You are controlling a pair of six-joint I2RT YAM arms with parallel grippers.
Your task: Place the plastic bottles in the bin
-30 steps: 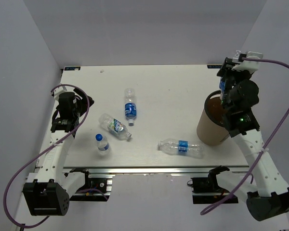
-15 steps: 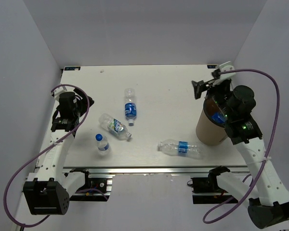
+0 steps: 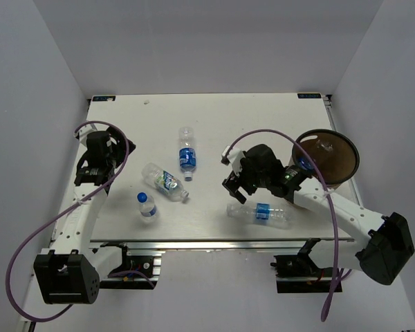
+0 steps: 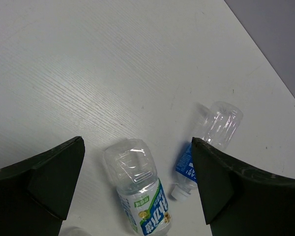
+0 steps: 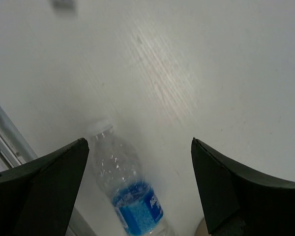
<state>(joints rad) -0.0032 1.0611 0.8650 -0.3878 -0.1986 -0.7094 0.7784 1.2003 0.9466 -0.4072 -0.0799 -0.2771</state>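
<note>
Four small clear plastic bottles [image 3: 164, 181] on white tabletop [image 3: 263, 117]: three grouped toward 9 o'clock, near left gripper [image 4: 137, 142], jaws wide, empty. Fourth bottle [image 3: 260, 211] lies at 5 o'clock; right gripper [image 3: 234, 188] over its cap end, jaws wide, empty. Tall brown cardboard bin [image 3: 335, 155] at 3 o'clock.

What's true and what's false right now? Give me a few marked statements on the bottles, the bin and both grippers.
1. Four plastic bottles are on the table, outside the bin. True.
2. The right gripper is shut on a bottle. False: it is open and empty, just above the bottle near the front edge.
3. The blue-capped bottle stands upright. True.
4. The left gripper hangs over the bin. False: it is open at the table's left side, and the bin is at the right.
</note>
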